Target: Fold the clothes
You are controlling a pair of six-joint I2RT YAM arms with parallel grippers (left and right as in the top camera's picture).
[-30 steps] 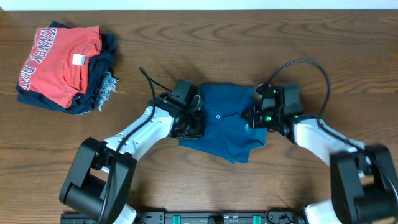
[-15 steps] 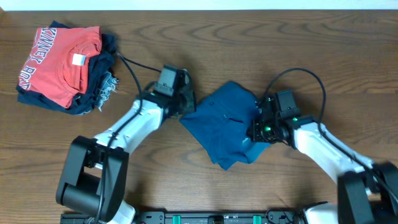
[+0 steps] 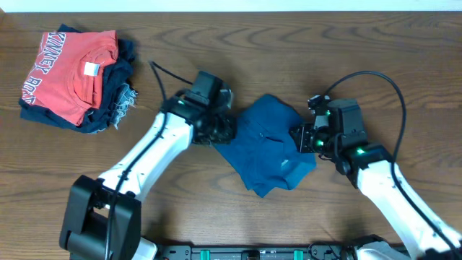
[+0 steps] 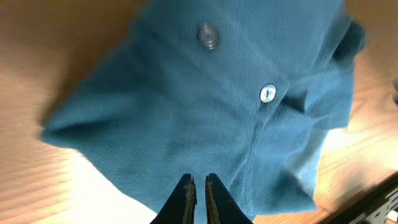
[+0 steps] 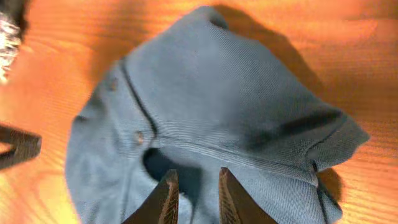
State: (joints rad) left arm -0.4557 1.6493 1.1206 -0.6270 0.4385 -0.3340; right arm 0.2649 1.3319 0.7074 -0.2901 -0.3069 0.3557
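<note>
Left gripper (image 4: pixel 198 186) is pinched shut, tips right at the left edge of the blue garment (image 3: pixel 268 148); can't tell if it's got any fabric. Right gripper (image 5: pixel 193 186) has its fingers a bit apart over the garment's right side, cloth showing through the gap. The thing lies crumpled mid-table (image 3: pixel 289 43) between both arms, buttons facing up. A red T-shirt (image 3: pixel 68 72) sits on a denim piece (image 3: pixel 121 101) at the far left.

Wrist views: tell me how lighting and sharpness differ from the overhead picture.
Overhead: even light, shirt deep blue. Left wrist: white glare on the table, upper button blurred. Right wrist: orange cast, shirt washed pale, shadow behind it.
</note>
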